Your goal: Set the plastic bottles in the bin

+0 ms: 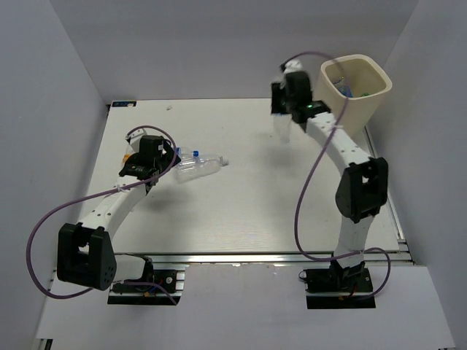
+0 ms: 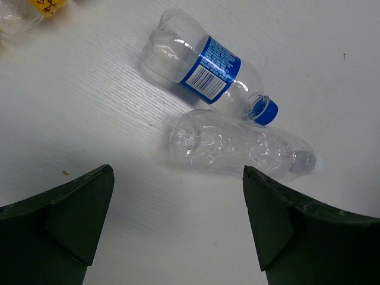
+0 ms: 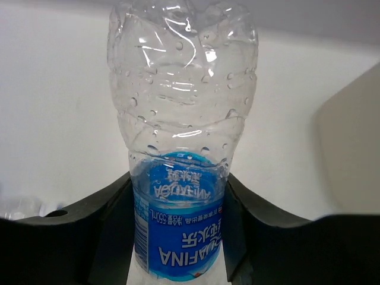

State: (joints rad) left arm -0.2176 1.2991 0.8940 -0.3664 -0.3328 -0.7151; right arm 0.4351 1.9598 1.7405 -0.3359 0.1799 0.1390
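A clear bottle with a blue label and blue cap (image 2: 205, 68) and a plain clear bottle (image 2: 237, 148) lie side by side on the white table; in the top view they lie together (image 1: 197, 166). My left gripper (image 2: 178, 172) is open and empty just short of them (image 1: 159, 164). My right gripper (image 3: 178, 219) is shut on a clear bottle with a blue Aquafina label (image 3: 178, 237) and holds it in the air (image 1: 283, 130), left of the cream bin (image 1: 368, 102). The bin's wall shows at the right of the right wrist view (image 3: 350, 154).
A yellow-labelled item (image 2: 47, 6) lies left of the left gripper, seen as orange in the top view (image 1: 128, 154). Small items lie inside the bin (image 1: 343, 89). White walls enclose the table on three sides. Purple cables loop off both arms.
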